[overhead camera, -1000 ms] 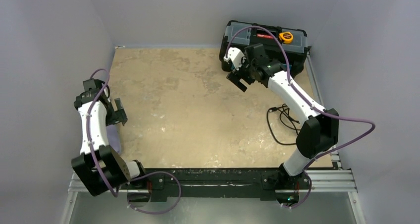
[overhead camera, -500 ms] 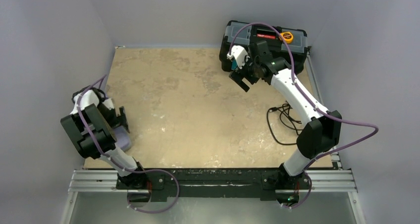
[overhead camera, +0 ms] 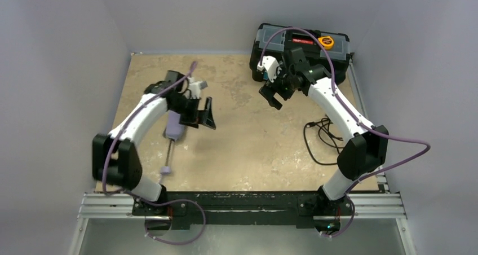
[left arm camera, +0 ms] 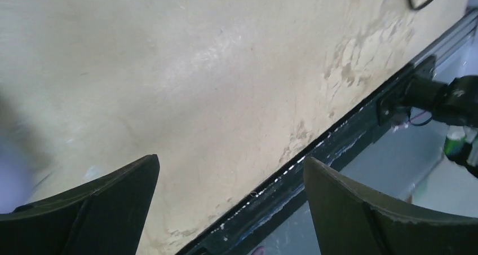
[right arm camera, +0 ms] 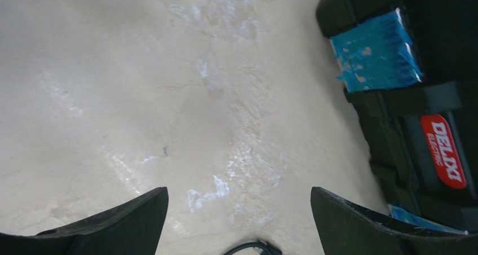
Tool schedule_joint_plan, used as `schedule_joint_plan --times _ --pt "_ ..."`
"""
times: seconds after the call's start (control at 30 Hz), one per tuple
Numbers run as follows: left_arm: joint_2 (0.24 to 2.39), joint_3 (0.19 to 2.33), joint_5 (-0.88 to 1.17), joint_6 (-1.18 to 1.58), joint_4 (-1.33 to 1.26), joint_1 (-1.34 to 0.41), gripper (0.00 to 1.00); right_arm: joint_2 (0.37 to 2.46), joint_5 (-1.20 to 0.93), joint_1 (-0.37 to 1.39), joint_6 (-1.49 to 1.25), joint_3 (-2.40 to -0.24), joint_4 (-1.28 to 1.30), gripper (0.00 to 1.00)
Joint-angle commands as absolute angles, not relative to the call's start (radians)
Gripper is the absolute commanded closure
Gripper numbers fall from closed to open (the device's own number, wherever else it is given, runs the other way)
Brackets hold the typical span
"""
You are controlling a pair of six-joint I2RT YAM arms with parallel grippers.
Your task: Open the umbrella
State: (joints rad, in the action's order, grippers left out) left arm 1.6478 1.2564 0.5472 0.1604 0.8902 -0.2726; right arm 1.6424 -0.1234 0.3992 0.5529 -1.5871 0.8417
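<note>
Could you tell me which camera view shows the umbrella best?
The top external view: the umbrella lies folded on the table, its shaft and knob handle visible. The left wrist view shows only a blurred lavender patch, possibly it; the right wrist view, none.

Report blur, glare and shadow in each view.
Top external: even, soft light, no hard shadows, umbrella fairly sharp. Left wrist: table looks soft, with a lavender smear at the left edge and a pale sheen mid-frame. Right wrist: sharp, toolbox label readable, glossy patches on the table.
</note>
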Motion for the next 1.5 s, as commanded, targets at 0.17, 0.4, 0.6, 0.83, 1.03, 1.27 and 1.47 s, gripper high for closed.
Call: schedule_joint_plan --times 0.17,0.4,0.6,0.83,1.03,1.27,1.47 --pt "1.214 1.121 0.353 -0.378 1.051 0.123 0.0 1.773 -0.292 0.567 0.586 -1.713 0.785 0.03" --pt "1.346 1.125 0.244 -0.274 0.9 0.13 0.01 1.827 -0.383 0.565 0.513 -1.743 0.794 0.03" --pt "1.669 1.291 0.229 -0.248 0.891 0.127 0.06 1.738 -0.356 0.564 0.494 -1.608 0.765 0.04" --pt "1.635 1.277 0.226 -0.315 0.907 0.12 0.09 1.677 -0.338 0.54 0.457 -1.544 0.763 0.04" --pt "1.728 1.229 0.204 -0.282 0.918 -0.027 0.11 1.672 -0.374 0.528 0.353 -1.508 0.725 0.04" --pt "1.765 1.224 0.395 -0.08 0.834 -0.191 0.24 1.66 -0.332 0.526 0.323 -1.478 0.694 0.04" --pt "1.698 1.202 0.642 0.077 0.796 -0.235 0.22 1.684 -0.278 0.526 0.315 -1.484 0.667 0.04"
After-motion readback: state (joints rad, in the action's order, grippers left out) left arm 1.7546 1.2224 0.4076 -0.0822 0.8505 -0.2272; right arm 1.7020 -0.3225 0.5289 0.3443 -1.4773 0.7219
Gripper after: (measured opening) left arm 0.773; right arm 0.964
